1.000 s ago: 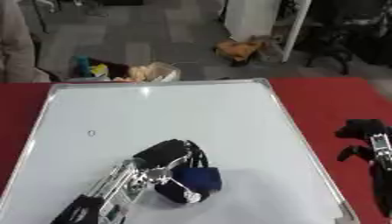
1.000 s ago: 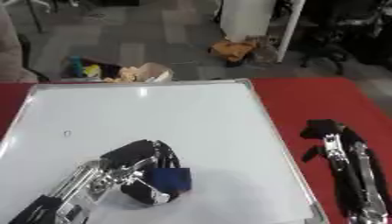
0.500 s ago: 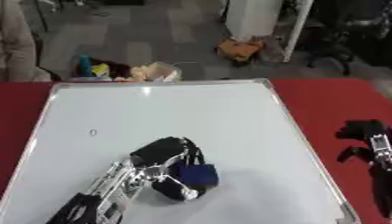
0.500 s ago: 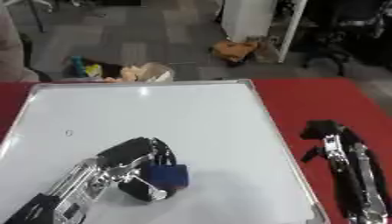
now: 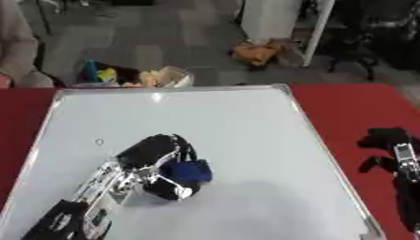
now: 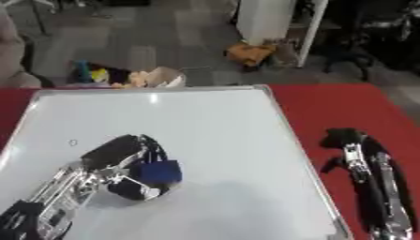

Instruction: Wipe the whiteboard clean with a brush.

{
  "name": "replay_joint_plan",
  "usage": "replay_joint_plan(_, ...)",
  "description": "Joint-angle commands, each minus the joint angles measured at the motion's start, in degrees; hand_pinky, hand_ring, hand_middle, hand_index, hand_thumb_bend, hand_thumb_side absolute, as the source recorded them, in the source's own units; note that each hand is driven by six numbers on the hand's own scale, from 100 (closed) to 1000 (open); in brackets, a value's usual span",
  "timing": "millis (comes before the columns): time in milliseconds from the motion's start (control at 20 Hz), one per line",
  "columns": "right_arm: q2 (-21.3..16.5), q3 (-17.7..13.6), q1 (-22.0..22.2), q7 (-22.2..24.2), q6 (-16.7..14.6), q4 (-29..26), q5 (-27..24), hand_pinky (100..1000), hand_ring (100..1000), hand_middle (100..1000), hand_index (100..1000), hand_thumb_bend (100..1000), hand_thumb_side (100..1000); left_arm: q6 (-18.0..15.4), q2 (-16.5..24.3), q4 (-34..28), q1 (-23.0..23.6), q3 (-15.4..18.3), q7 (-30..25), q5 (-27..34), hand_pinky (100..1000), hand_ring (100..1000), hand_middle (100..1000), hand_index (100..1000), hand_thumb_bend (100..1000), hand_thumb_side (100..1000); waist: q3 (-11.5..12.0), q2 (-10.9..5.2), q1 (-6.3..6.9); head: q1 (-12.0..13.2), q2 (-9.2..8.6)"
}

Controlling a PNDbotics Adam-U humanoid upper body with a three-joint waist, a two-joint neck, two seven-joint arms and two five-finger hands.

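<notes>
The whiteboard lies flat on the red table and fills most of the left eye view. A small dark ring mark shows near its left side. My left hand comes in from the lower left and is shut on a blue brush, which is pressed on the board's lower middle. My right hand rests on the red cloth to the right of the board, away from it, fingers hanging relaxed.
The red tablecloth flanks the board on both sides. Beyond the far edge is grey floor with a bag of coloured items, an orange-brown object and chair legs.
My left hand has slid the blue brush a little to the left and farther up the board. The right hand has stayed where it was.
</notes>
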Motion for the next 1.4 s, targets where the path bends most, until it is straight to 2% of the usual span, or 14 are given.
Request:
replay_joint_plan(50,-0.73,-0.57,-0.19,-0.18,-0.15,-1.24,0.27,353,644,563,675,100,785,1.43,1.60,-1.30,-0.96,2.07,2.30,-0.61,365,538,497,697,440,323,0.04,-0.99,0.03,-0.32,-0.35)
replay_joint_plan(400,-0.76,-0.65,-0.03,-0.26,-0.10,-1.24,0.32,353,644,563,676,100,786,5.26,3.73,-2.06,-0.51,5.85,6.50,-0.56,359,537,495,695,450,319,0.17,-1.07,0.07,-0.47,-0.44)
replay_joint_plan(800,-0.74,-0.72,0.13,-0.39,-0.04,-1.24,0.38,353,644,563,676,100,787,8.45,6.10,-2.14,-0.03,9.35,8.72,0.03,359,538,496,695,454,320,0.63,-1.09,0.07,-0.65,-0.45)
replay_joint_plan(1400,-0.72,-0.92,0.42,-0.63,-0.02,-1.24,0.54,353,645,563,676,100,789,12.23,8.95,-1.02,2.25,12.88,11.84,-0.62,372,542,500,697,468,326,1.21,-1.12,0.15,-0.99,-0.33)
